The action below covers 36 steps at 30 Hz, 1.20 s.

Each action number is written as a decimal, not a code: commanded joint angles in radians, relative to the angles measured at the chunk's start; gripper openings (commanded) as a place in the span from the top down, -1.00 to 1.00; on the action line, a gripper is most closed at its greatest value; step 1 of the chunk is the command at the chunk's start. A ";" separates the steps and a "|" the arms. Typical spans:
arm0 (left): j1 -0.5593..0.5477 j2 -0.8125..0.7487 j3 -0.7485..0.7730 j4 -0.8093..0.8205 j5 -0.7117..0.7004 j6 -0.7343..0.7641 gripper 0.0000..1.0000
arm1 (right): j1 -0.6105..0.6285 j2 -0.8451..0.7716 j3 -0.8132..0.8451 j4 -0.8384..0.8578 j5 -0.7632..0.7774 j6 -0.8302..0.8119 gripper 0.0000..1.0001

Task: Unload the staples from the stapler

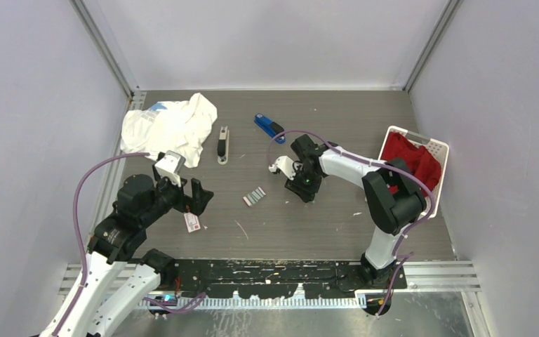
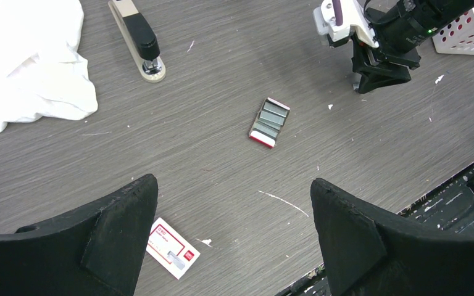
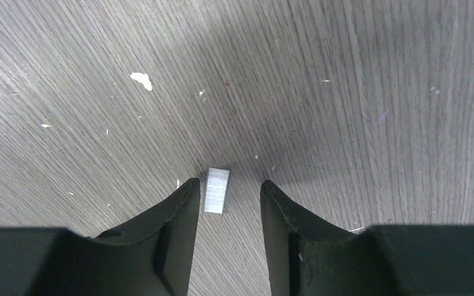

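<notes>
Your right arm (image 1: 351,165) reaches left across the worktop (image 1: 323,225), wrist pitched down and jaws low. They're narrow and straddle one strip of staples (image 3: 216,191) lying flat, with a slight gap each side, so it's not pinched. Only the right wrist view shows that strip clearly.

Your left arm (image 1: 137,203) is bent and raised, jaws spread wide and holding nothing. Its wrist view shows:
- ahead of the jaws, an open card box (image 2: 261,139) holding grey strips (image 2: 273,116)
- further ahead-left, the stapler (image 2: 137,37)
- beside one finger, a red-and-white card (image 2: 173,248)

The top view alone shows a blue stapler (image 1: 269,127) beyond the right jaws. To their right is a white basket (image 1: 436,149) holding red cloth (image 1: 403,156).
</notes>
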 commanded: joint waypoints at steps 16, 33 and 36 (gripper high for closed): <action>0.007 -0.002 0.004 0.049 0.001 0.019 -0.86 | 0.025 0.035 0.057 -0.020 0.061 0.037 0.62; 0.007 -0.037 -0.057 0.190 0.154 -0.250 -0.68 | -0.081 -0.147 0.080 0.017 -0.407 0.114 0.86; 0.007 -0.017 -0.124 0.333 0.228 -0.381 -0.62 | -0.095 -0.189 0.060 0.053 -0.541 0.148 0.86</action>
